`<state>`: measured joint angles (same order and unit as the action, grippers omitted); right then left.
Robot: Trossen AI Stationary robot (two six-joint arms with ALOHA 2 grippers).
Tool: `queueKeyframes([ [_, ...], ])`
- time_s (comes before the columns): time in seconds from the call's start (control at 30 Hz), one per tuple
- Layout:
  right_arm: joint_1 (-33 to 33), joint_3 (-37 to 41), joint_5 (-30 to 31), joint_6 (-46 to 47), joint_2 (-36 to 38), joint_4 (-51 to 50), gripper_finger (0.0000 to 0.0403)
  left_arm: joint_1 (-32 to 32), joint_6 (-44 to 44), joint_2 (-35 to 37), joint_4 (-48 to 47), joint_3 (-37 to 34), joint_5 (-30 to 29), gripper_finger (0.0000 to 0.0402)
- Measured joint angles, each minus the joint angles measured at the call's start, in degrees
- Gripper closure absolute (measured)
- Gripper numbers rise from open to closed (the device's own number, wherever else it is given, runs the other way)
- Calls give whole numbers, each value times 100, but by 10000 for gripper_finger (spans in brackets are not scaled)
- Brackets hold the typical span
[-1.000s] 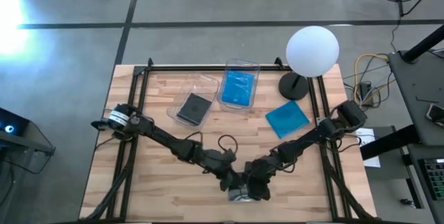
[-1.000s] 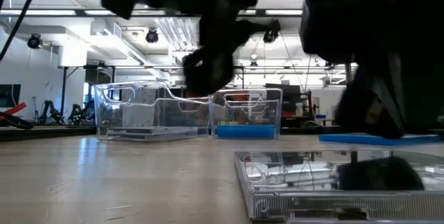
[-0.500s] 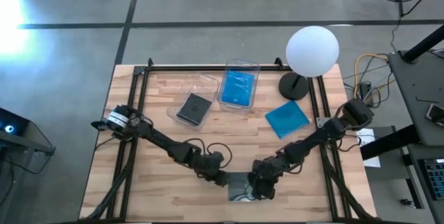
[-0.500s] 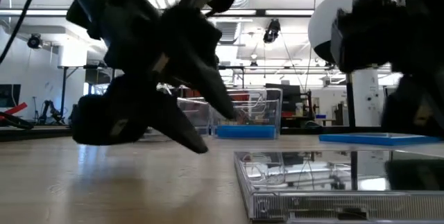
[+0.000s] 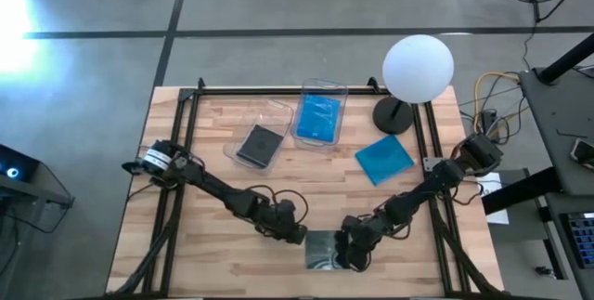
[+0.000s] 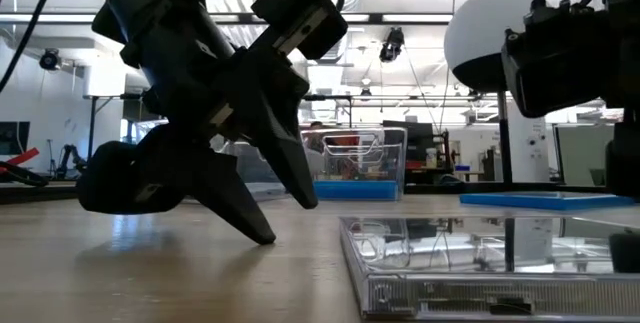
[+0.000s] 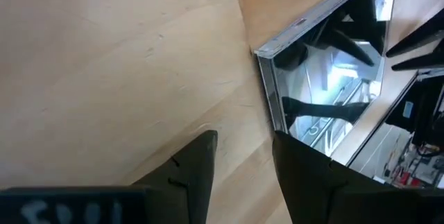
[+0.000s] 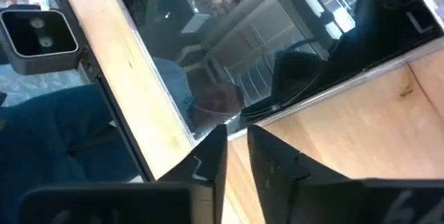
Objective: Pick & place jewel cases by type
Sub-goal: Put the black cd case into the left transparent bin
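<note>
Flanking a glossy jewel case (image 5: 322, 250) near the middle of the front edge of the surface (image 5: 186, 235), both arms are low over the wood. The left gripper (image 5: 295, 233) stands just beside the case's left edge, fingers (image 7: 201, 165) slightly parted with only a narrow gap and nothing between them, tips pointing down at bare wood. The right gripper (image 5: 351, 255) sits at the case's right edge; its fingers (image 8: 208, 156) are nearly together, holding nothing, with the case's rim directly ahead of the tips.

The case lies flat, roughly square, its mirror-like lid facing up. Neither gripper has it. Judged on position, the right gripper is the nearer, and the case lies to its left; the left gripper would have to move right to reach it.

Elsewhere: a bright blue case (image 5: 383, 160) lies loose toward the right edge, near the lamp base (image 5: 393, 114). Along the back edge, one clear bin (image 5: 320, 115) holds blue cases and the other bin (image 5: 255, 135) a dark case (image 5: 260, 143).
</note>
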<state>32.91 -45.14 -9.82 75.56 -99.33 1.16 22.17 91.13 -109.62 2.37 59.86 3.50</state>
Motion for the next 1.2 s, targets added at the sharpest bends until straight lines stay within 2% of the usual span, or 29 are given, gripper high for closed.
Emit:
queueKeyframes([
  [0.13, -2, -17, 25, -96, 2, 27, 315, -25, -233, -4, 280, -28, 144, 268],
  [0.3, -2, -22, 107, -86, 9, 141, 277, -22, -166, -164, 471, 41, 49, 268],
  [0.47, -44, -17, 120, -75, -15, 465, 252, -4, -98, -367, 530, 151, 174, 268],
  [0.77, -42, -16, 38, -327, -15, 504, 253, 7, -377, -377, 545, 141, 76, 268],
  [1.2, -27, -22, -616, -229, -457, 1139, 263, 14, -545, -551, 1085, 127, -114, 268],
])
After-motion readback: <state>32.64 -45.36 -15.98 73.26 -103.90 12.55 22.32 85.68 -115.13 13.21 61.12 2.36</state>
